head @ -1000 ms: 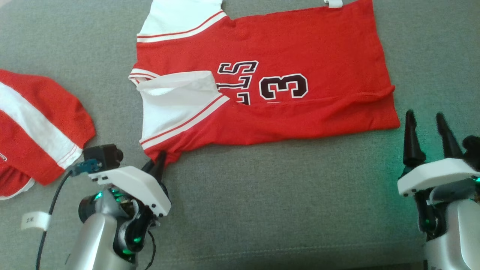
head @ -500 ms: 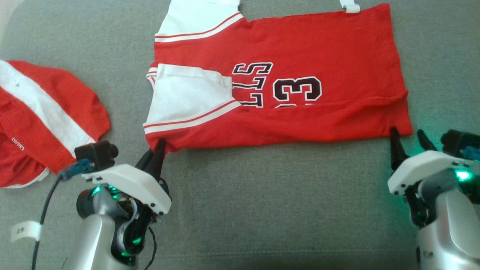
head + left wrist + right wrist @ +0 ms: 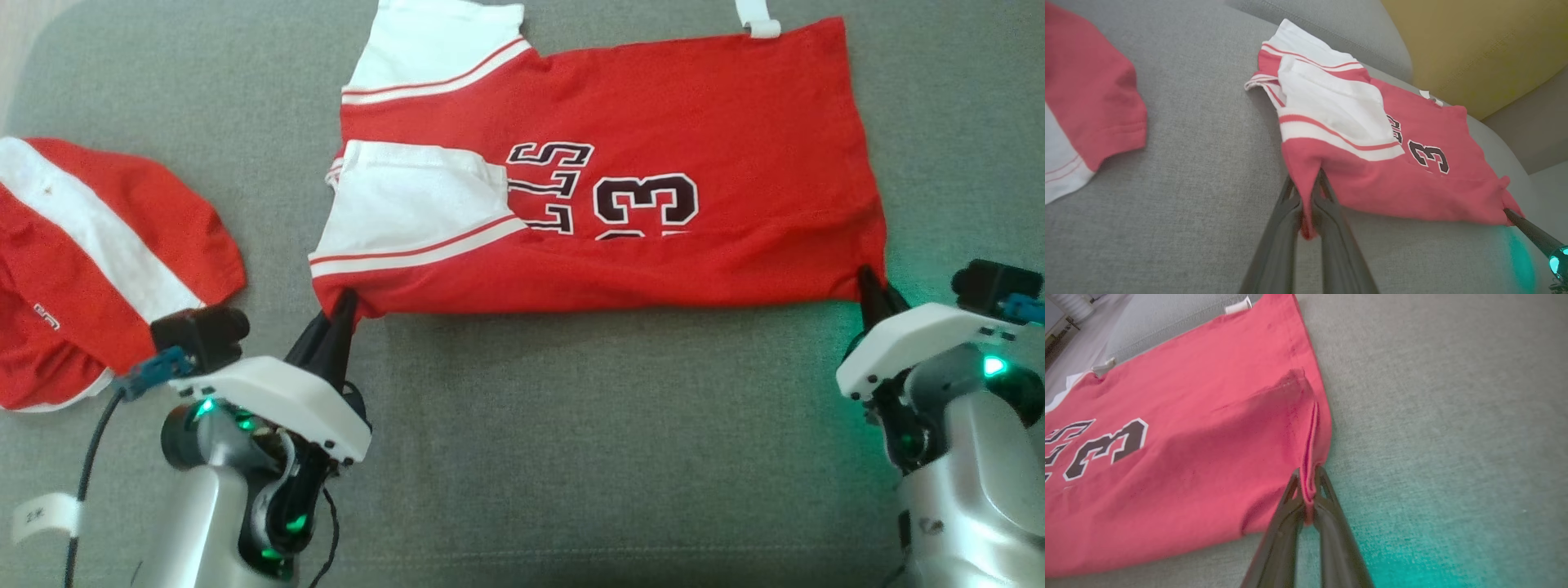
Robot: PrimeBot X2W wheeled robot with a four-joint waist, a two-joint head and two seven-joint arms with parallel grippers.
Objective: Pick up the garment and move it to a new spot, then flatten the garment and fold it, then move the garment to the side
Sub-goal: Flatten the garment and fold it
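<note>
Garment (image 3: 653, 106): lay spread on the grey cushion (image 3: 571, 457), near edge folded over.
Left hand (image 3: 344, 304): clamped on the near sleeve-side corner.
Right hand (image 3: 868, 284): clamped on the near hem corner.
Handling: looked light, limp, likely to sag between grips; corners the best hold.

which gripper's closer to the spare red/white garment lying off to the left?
Left. The left gripper pinches the near-left corner of the jersey, just beside the spare garment. The right gripper pinches the opposite near corner, the whole jersey away.
</note>
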